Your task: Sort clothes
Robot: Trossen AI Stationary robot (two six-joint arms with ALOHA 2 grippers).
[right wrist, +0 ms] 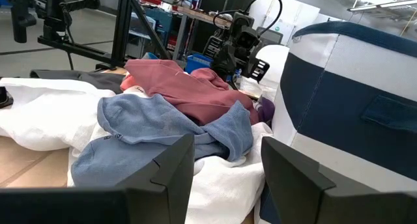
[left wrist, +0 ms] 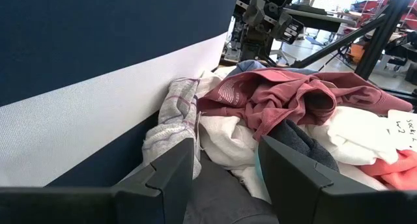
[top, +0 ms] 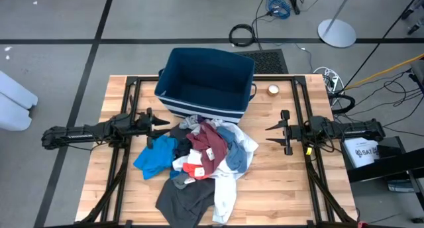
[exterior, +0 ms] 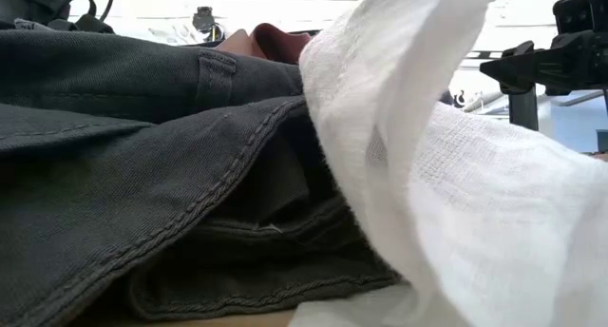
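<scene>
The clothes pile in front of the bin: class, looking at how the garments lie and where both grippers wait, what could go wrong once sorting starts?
1. The clothes lie tangled, the maroon top over white and blue pieces, so one pull may drag several along.
2. The left gripper, open, waits in the air by the pile's edge beside the bin; closing there would catch no cloth.
3. The dark grey garment reaches the table's front edge and might slide off.
</scene>
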